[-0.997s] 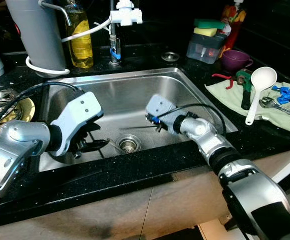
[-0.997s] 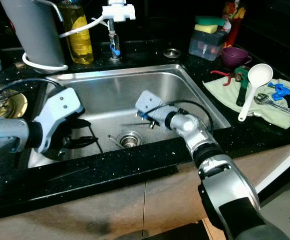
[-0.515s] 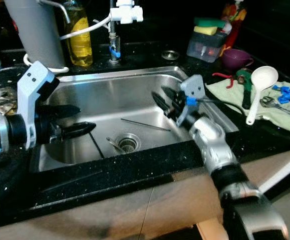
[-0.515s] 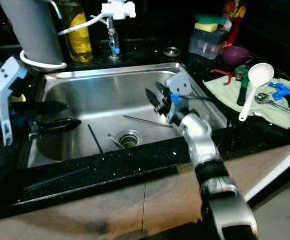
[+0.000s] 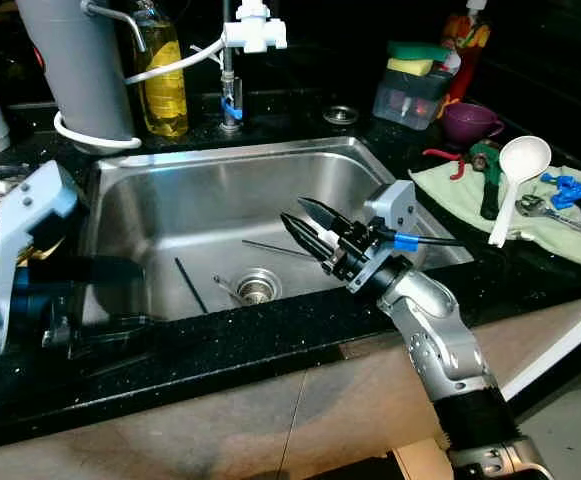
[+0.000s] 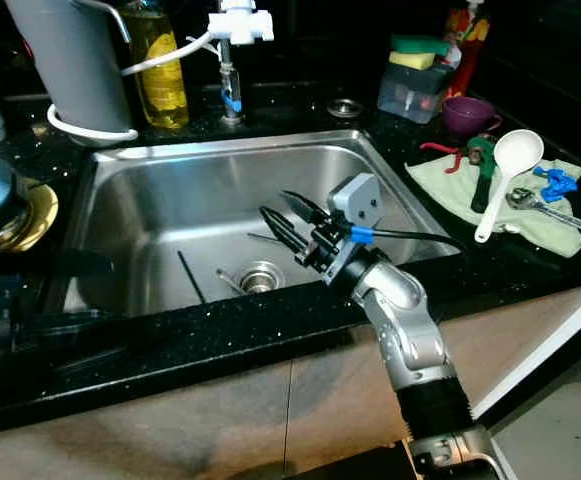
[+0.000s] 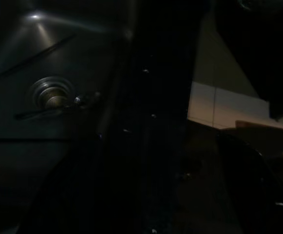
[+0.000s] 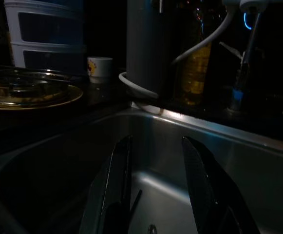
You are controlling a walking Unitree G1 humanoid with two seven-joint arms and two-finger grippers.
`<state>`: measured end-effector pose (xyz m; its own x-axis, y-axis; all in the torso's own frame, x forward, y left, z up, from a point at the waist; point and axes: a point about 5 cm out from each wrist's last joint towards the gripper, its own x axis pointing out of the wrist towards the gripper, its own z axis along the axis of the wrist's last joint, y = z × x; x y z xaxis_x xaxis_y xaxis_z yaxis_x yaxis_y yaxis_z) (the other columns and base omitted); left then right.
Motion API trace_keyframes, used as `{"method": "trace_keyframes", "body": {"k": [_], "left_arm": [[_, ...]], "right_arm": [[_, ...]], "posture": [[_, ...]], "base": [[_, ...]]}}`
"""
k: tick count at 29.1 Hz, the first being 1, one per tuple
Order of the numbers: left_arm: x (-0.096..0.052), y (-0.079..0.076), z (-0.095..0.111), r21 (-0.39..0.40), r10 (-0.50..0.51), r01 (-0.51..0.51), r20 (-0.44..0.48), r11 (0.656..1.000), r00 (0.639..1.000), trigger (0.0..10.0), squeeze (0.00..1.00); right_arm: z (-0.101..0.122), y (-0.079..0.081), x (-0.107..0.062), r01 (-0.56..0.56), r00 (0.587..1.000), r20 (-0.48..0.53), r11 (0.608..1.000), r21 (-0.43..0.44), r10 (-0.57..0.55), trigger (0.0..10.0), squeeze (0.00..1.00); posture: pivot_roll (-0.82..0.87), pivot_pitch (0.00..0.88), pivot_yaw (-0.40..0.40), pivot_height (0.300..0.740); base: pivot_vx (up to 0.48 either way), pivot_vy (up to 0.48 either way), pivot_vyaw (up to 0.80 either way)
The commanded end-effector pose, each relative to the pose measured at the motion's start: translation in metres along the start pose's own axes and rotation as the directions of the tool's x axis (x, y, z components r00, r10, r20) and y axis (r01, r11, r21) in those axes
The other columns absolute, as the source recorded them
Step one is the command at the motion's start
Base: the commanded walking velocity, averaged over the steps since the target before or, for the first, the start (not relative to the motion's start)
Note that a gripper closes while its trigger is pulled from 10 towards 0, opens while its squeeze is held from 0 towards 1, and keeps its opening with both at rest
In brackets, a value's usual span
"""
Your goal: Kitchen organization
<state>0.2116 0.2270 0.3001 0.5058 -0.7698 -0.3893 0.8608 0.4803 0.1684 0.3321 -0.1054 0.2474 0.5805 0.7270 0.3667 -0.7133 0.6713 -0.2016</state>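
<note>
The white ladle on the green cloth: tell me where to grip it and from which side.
Grip the white ladle mid-handle, from above, fingers across its width. It lies flat on the green cloth, bowl away from the robot, so the slim straight handle suits narrow fingers better than the round bowl.

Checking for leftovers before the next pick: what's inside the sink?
In the sink: two thin dark sticks, one left of the drain, one behind it, and a small utensil at the drain. The right gripper, open, hides the floor behind it.
</note>
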Motion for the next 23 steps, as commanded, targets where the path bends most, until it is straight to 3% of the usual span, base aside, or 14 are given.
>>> {"method": "trace_keyframes", "body": {"k": [1,7,17,20,23], "left_arm": [[0.006,-0.008,-0.002,0.053,-0.019,0.021,-0.04,0.998,0.999,10.0,0.0],[0.011,-0.009,-0.008,0.094,0.009,-0.003,-0.068,0.996,0.998,10.0,0.0],[0.012,-0.009,-0.01,0.096,0.013,-0.005,-0.076,0.995,0.997,10.0,0.0],[0.016,-0.014,-0.036,0.056,0.0,0.013,-0.213,0.998,0.977,10.0,0.0],[0.017,-0.018,-0.041,0.042,-0.016,0.027,-0.236,0.999,0.972,10.0,0.0]], "right_arm": [[0.001,0.002,-0.005,0.009,1.0,-0.026,1.0,0.002,-0.009,10.0,0.0],[0.002,0.007,-0.008,-0.006,0.998,-0.056,1.0,-0.004,0.006,10.0,0.0],[0.001,0.008,-0.008,-0.008,0.998,-0.058,1.0,-0.005,0.008,10.0,0.0],[0.0,0.01,-0.008,-0.021,0.996,-0.082,1.0,-0.014,0.02,10.0,0.0],[-0.001,0.01,-0.008,-0.023,0.996,-0.088,1.0,-0.014,0.022,10.0,0.0]], "posture": [[-0.03,0.176,-0.052,0.74],[-0.03,0.178,-0.053,0.74],[-0.03,0.179,-0.055,0.74],[-0.03,0.181,-0.055,0.74],[-0.03,0.18,-0.055,0.74]], "base": [[0.0,0.0,0.0],[0.0,0.0,0.0],[0.0,0.0,0.0],[0.0,0.0,0.0],[0.0,0.0,0.0]]}}
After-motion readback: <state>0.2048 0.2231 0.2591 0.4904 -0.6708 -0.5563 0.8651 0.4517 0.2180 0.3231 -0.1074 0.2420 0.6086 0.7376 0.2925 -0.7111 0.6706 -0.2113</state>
